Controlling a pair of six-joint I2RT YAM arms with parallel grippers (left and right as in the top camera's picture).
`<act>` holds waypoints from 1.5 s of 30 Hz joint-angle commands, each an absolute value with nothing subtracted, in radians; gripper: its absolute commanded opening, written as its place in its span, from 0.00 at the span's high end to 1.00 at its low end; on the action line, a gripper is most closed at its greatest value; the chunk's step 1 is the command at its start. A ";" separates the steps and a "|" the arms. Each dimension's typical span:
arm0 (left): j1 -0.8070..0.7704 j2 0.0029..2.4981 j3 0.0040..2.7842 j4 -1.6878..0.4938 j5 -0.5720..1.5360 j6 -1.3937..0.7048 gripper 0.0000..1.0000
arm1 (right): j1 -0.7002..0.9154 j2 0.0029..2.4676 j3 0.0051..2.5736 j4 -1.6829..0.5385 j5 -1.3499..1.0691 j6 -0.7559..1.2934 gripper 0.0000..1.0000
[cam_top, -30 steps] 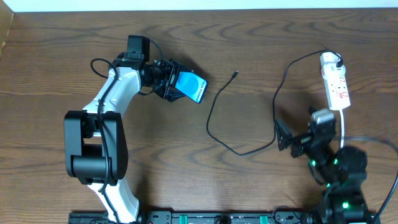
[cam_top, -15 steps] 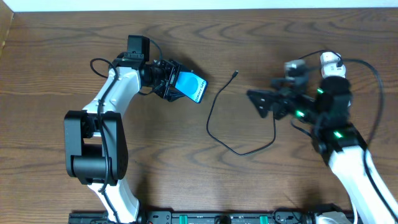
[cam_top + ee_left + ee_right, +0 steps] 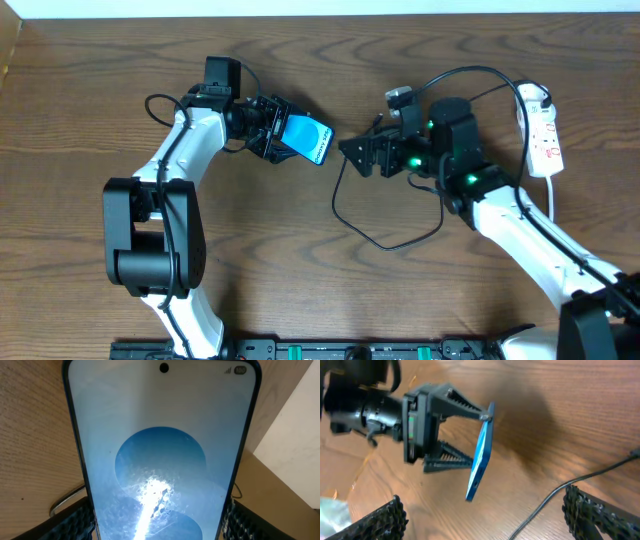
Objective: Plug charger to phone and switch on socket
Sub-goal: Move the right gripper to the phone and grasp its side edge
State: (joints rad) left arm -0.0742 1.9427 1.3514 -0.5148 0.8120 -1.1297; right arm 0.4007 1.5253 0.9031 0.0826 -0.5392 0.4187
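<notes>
Dark brown wood-grain table (image 3: 80,80) across the whole overhead frame, white band (image 3: 300,8) along its top edge. Upper left of centre: phone (image 3: 308,140) clamped by its long edges in the left gripper (image 3: 288,135), tilted, cyan screen lit. Just right of it: right gripper (image 3: 358,155) spread wide, nothing held, over the charger (image 3: 336,205) looping loose across the centre of the wood. Far right, upper half: socket (image 3: 545,135) lying flat
</notes>
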 commanded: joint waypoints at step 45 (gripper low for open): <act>-0.075 1.915 1.381 -0.510 0.829 -1.176 0.36 | 0.611 1.979 1.208 0.132 -0.263 0.711 0.73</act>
